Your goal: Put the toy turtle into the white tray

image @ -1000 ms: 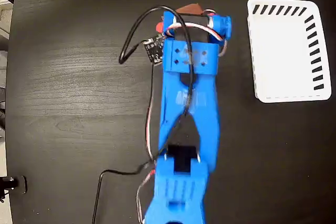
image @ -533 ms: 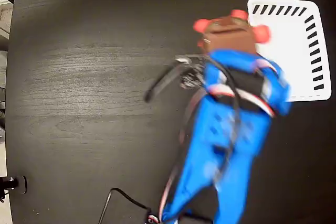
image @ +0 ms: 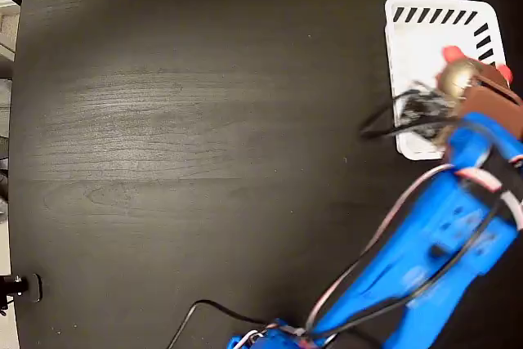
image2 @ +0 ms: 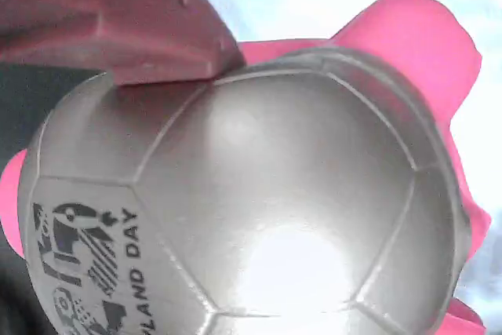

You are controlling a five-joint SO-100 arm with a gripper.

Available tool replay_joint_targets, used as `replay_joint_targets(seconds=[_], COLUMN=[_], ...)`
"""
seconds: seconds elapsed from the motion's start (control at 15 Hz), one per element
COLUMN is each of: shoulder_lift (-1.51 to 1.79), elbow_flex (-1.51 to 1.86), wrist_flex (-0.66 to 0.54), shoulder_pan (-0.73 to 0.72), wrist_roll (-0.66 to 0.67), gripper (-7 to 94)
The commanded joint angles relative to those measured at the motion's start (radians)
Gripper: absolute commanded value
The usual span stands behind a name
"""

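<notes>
Item: toy turtle (image: 457, 78), clamped in our hand (image: 472, 87), held above the white tray (image: 425, 46) at the right edge of the black counter (image: 180, 120). Handling, in our judgement: lower over the tray's bare middle, clear of its slotted rim, before we let go.

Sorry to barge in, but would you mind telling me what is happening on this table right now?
The blue arm is carrying the turtle in its hand, which is shut on the toy. In the fixed view the turtle is over the right side of the white tray, which sits on the black table. The wrist view shows a brown finger pressed against the shiny shell. The turtle has not been let go yet.
</notes>
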State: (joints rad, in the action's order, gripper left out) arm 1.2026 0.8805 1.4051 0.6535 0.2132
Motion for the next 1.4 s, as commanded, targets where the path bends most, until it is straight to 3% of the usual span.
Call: replay_joint_targets(seconds=[0.0,0.53,0.6,0.8,0.87,1.0,1.33], shoulder_lift=[-0.077,-0.400,-0.416,-0.440,-0.449,-0.469,-0.499], elbow_flex=[-0.215,-0.529,-0.543,-0.538,-0.541,-0.545,-0.554], wrist_flex=[0.032,0.078,0.084,0.100,0.107,0.117,0.124], shoulder_pan=[0.041,-0.018,-0.028,-0.048,-0.051,-0.054,-0.051], wrist_roll=[-0.048,-0.123,-0.106,-0.095,-0.094,-0.092,-0.074], gripper=[0,0,11,23,34,47,55])
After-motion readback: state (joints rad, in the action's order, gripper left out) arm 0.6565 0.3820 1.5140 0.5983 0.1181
